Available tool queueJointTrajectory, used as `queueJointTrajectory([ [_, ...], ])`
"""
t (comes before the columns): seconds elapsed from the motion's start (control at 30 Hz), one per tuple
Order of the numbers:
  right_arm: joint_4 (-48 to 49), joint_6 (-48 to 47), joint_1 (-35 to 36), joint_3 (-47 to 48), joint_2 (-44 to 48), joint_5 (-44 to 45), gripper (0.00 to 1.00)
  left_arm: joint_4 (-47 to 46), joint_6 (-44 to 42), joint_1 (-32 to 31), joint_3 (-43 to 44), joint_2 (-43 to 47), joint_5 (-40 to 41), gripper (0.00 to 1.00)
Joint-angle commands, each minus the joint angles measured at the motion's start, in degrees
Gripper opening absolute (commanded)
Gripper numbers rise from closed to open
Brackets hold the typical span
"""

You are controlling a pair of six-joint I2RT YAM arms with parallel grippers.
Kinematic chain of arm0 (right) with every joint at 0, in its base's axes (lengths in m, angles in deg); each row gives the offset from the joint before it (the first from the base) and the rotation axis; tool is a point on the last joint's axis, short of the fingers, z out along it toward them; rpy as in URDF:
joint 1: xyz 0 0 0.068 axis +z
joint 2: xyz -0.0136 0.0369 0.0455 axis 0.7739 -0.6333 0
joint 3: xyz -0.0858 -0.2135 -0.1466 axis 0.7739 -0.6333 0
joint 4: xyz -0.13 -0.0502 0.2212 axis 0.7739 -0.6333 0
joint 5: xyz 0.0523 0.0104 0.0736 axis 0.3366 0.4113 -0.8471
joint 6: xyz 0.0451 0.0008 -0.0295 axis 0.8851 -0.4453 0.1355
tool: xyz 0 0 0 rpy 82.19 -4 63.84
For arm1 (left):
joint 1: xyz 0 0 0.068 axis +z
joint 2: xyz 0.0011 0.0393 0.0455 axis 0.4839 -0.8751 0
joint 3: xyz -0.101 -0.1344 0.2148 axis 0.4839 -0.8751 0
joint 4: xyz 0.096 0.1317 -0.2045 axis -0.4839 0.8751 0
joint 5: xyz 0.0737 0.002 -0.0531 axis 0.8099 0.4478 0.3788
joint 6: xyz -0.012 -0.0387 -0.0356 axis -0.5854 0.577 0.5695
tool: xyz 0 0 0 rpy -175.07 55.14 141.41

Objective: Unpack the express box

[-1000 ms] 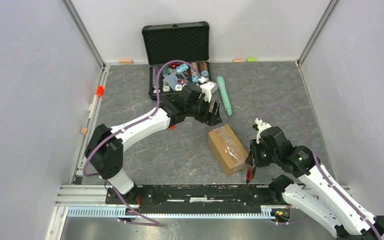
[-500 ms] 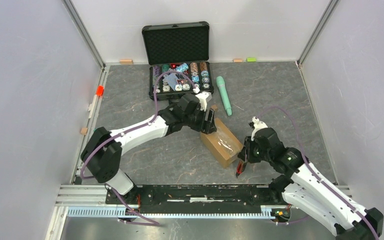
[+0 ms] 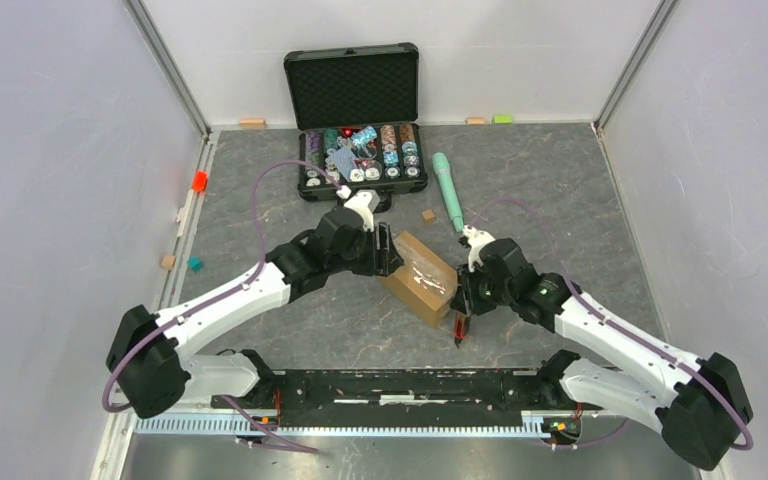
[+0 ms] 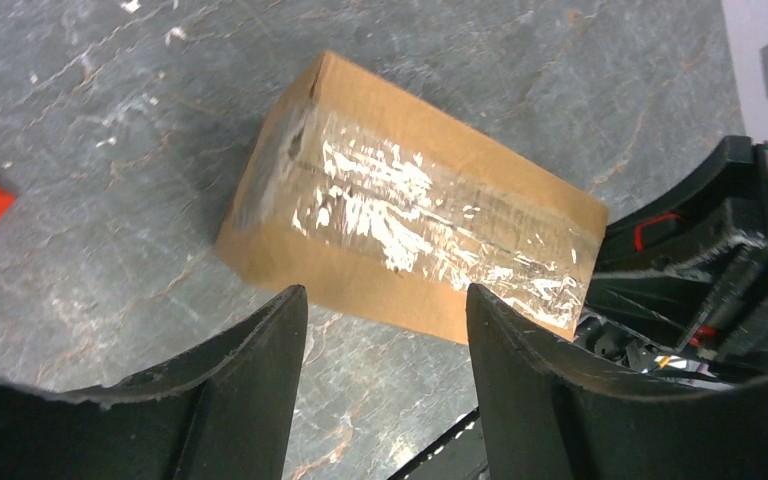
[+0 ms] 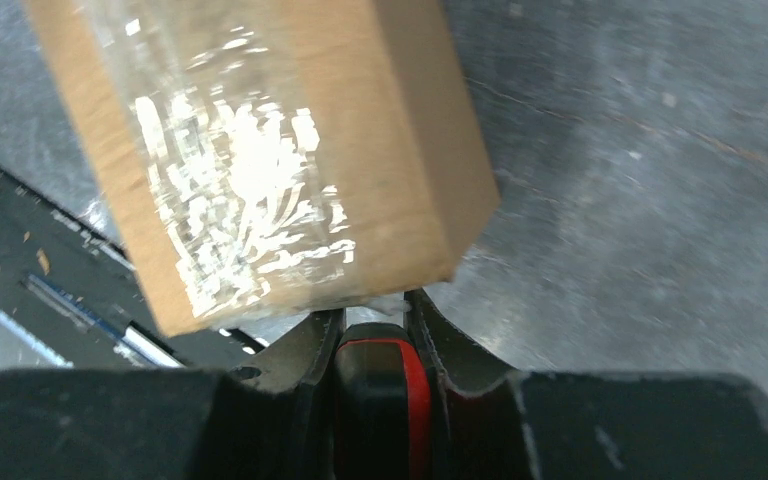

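Express box (image 3: 420,278) lies taped on the desk (image 3: 560,200); we see our left gripper (image 4: 387,300) parted and empty at its left end, our right gripper (image 5: 375,310) clamping a red-black tool (image 5: 380,400).

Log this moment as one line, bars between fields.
express box: taped shut | left gripper: open, near box | right gripper: holds red-black tool

The left arm (image 3: 250,290) and right arm (image 3: 600,335) reach inward, wrists low, near the table's (image 3: 580,200) middle. The left gripper (image 4: 385,300) has its jaws apart. The right gripper (image 5: 375,305) clamps a red-black tool (image 5: 385,400).
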Motion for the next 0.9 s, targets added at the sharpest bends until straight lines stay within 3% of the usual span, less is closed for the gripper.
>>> queueJointTrajectory([
  [0.0,6.26,-2.26,3.87,4.31,-2.89,-3.02,0.00,1.46,6.48,-0.88,-2.78,4.39,4.89,0.65],
  [0.13,3.26,-3.78,4.47,6.01,-5.25,-0.08,0.00,5.89,6.79,-1.31,-1.71,7.94,11.42,0.64],
  [0.23,1.53,-3.75,4.46,5.99,-5.00,1.47,0.00,12.15,2.26,0.35,4.69,6.17,16.10,0.75],
  [0.37,3.04,-2.99,4.46,4.58,-4.24,1.81,0.00,12.06,-5.39,6.27,12.18,-2.64,8.90,0.83],
  [0.57,5.07,-3.00,4.46,4.88,-4.60,2.80,0.00,11.70,-11.72,6.64,24.72,-18.22,5.74,0.94],
  [0.73,5.72,-3.25,4.54,5.78,-5.48,3.15,0.00,13.24,-12.58,6.65,32.82,-27.87,4.94,0.95],
  [0.87,5.82,-4.05,4.75,6.60,-6.27,3.40,0.00,14.29,-11.54,6.00,32.94,-30.81,6.53,0.91],
])
